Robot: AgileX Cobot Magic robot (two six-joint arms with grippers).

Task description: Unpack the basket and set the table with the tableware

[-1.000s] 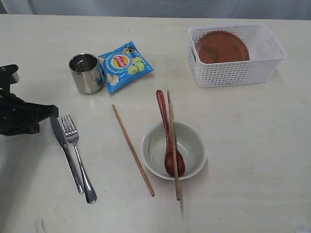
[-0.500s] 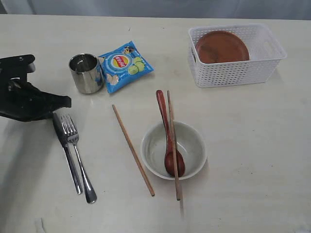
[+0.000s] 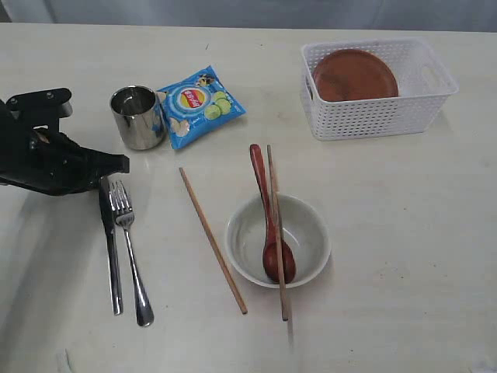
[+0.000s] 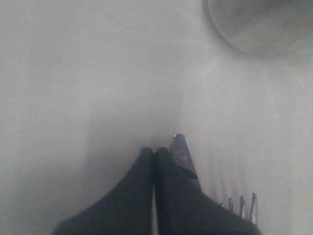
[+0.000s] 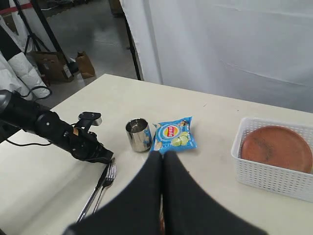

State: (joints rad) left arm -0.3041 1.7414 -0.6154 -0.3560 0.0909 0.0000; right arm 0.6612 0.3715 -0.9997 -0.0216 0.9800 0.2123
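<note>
My left gripper (image 3: 123, 163) lies low on the table (image 3: 404, 233), jaws shut with nothing between them. Its tip (image 4: 154, 151) touches the blade end of the steel knife (image 3: 110, 241), whose tip (image 4: 182, 149) shows beside one finger. The fork (image 3: 130, 256) lies right next to the knife. The steel cup (image 3: 137, 116) stands just beyond. The grey-green bowl (image 3: 277, 239) holds the dark spoon (image 3: 269, 214), with one chopstick (image 3: 276, 233) across it and another (image 3: 212, 239) on the table. The brown plate (image 3: 355, 75) sits in the white basket (image 3: 373, 124). My right gripper (image 5: 163, 155) hangs shut and empty, out of the exterior view.
A blue chip bag (image 3: 198, 105) lies beside the cup. The basket stands at the far right of the table. The left arm's black body (image 3: 39, 155) stretches in from the left edge.
My left gripper has slid right along the table into the knife's blade end. The knife has swung straighter and the fork's head has shifted right with it.
</note>
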